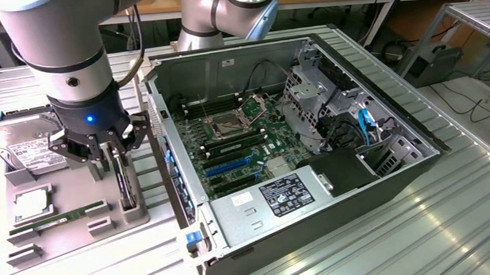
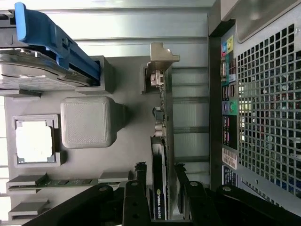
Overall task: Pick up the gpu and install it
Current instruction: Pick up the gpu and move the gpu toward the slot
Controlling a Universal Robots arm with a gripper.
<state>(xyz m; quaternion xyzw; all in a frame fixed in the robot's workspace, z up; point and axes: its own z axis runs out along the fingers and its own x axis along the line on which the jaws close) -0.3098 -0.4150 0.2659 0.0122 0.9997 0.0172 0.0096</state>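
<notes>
Open hand (image 2: 160, 186) was seen astride the gpu (image 2: 161, 150) beside the case (image 2: 263, 94); judged stiff, fragile, best gripped by its faces.

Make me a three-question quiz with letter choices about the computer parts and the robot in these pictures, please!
1. Where is the gpu?
A. Standing in the grey tray
B. Plugged into the computer
C. On the floor

2. What colour is the RAM stick?
A. Red
B. Green
C. Yellow

3. How is the end effector?
A. Shut on the hard drive
B. Far above the tray
C. Open, fingers either side of the gpu

Answers:
1 A, it stands on edge in a tray slot.
2 B, it lies green in the tray.
3 C, gaps show between the fingers and the gpu.
</notes>
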